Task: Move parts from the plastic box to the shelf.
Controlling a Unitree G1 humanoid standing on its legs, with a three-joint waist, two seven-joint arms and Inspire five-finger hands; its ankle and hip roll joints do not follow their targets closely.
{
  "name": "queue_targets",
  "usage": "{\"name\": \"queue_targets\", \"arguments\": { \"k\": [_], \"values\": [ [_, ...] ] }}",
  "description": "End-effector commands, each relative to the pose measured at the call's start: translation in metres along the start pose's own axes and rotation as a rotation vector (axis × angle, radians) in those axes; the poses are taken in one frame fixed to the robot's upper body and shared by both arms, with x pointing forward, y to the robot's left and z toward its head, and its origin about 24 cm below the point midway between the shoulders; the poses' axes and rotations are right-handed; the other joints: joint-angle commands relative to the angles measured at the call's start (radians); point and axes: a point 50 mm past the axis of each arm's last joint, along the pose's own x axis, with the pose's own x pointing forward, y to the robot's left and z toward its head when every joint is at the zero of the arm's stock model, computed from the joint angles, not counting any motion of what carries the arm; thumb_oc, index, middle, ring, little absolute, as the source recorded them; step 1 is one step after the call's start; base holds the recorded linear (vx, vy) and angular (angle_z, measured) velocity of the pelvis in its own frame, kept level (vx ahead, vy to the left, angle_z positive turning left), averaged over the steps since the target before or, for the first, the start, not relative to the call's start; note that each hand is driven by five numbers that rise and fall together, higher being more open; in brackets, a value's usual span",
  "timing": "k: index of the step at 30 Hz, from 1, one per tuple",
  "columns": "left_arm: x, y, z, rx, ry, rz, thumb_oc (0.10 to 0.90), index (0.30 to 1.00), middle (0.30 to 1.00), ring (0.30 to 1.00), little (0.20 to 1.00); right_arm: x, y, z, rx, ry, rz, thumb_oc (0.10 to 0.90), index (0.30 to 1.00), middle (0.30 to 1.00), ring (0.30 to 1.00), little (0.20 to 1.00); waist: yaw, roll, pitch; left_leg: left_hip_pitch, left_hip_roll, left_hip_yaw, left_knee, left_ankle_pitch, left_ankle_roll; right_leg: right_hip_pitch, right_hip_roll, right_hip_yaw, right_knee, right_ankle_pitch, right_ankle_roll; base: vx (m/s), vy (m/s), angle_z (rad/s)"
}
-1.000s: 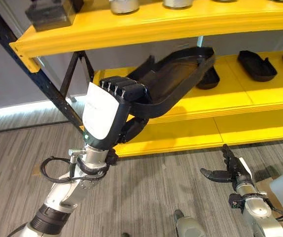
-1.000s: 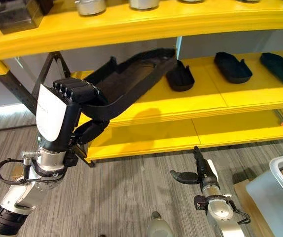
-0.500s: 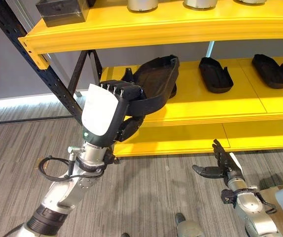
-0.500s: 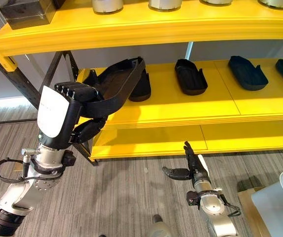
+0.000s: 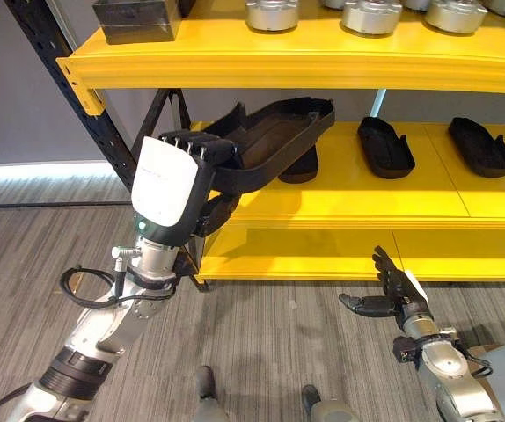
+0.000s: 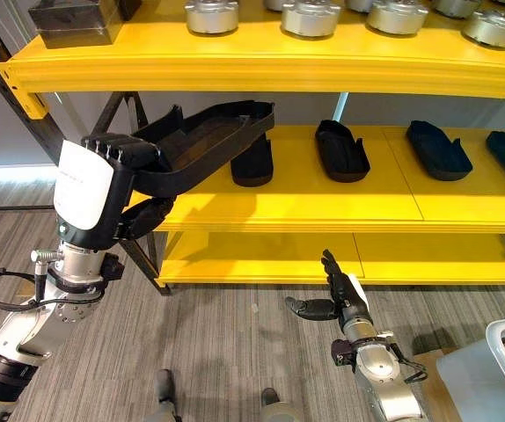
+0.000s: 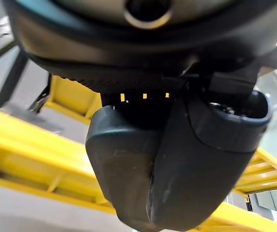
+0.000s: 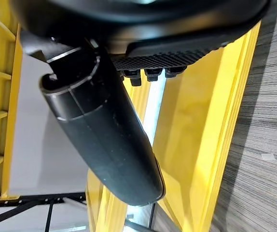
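Left hand (image 5: 178,180) fingers grip black tray part (image 5: 274,141) — right hand (image 6: 340,294) fingers spread, empty.

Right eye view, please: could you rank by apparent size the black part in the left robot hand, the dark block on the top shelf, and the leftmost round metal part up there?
1. Black part in the left robot hand, though nearest the camera.
2. Dark block.
3. Round metal part.

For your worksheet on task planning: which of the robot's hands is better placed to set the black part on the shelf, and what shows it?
Left. The left hand grips the black part at shelf height; the right hand is held open lower down.
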Motion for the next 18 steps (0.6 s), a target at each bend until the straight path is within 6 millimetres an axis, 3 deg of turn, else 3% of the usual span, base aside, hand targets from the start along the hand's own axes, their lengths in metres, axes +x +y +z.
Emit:
{"name": "queue_targets", "arguments": {
  "k": [1,8,18],
  "values": [
    [0.031,0.047,0.002,0.008,-0.057,0.320,0.400,0.300,0.300,0.300,0.300,0.011,0.008,0.045,-0.062,-0.248,0.076,0.900,1.000,1.000,1.000,1.000,-0.004,0.004,-0.088,0.041,0.015,0.029,-0.065,0.115,-0.043,0.019,0.050,-0.108,0.044,0.018,-0.009,0.22,0.181,-0.65],
    [0.047,0.038,0.021,-0.077,-0.131,0.305,0.400,0.300,0.300,0.300,0.300,0.012,0.029,0.051,0.017,-0.270,0.084,0.900,1.000,1.000,1.000,1.000,0.021,-0.011,-0.114,0.117,-0.038,0.029,-0.064,0.095,-0.016,0.032,0.018,-0.120,0.022,0.044,0.027,0.15,0.095,-0.10],
    [0.045,0.033,0.025,-0.099,-0.134,0.281,0.400,0.300,0.300,0.300,0.300,0.013,0.036,0.053,-0.005,-0.251,0.107,0.900,1.000,1.000,1.000,1.000,0.034,-0.026,-0.138,0.147,-0.050,0.044,-0.056,0.065,-0.007,0.026,0.007,-0.132,0.014,0.054,0.034,0.10,0.003,0.02]
  ]
}}
